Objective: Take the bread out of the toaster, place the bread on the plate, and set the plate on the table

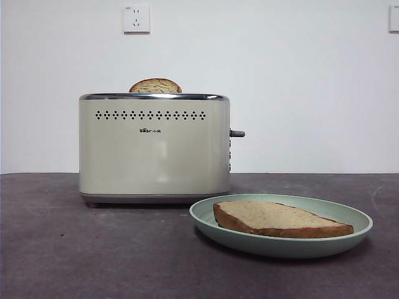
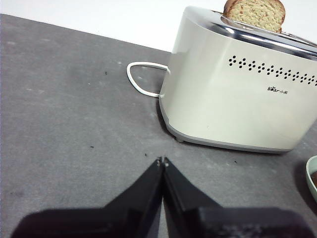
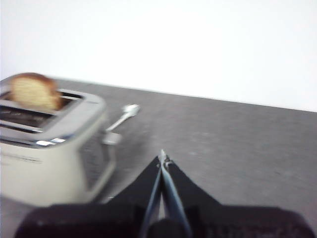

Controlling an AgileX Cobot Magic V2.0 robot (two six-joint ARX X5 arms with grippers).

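Note:
The bread lies flat on the mint-green plate, which rests on the table to the front right of the toaster. A second, darker domed slice stands in the toaster's slot; it also shows in the left wrist view and the right wrist view. My left gripper is shut and empty, above the table near the toaster. My right gripper is shut and empty, above the table beside the toaster's lever side. Neither arm shows in the front view.
A white power cord loops on the table behind the toaster. The plate's rim shows at the edge of the left wrist view. A wall socket is on the white wall behind.

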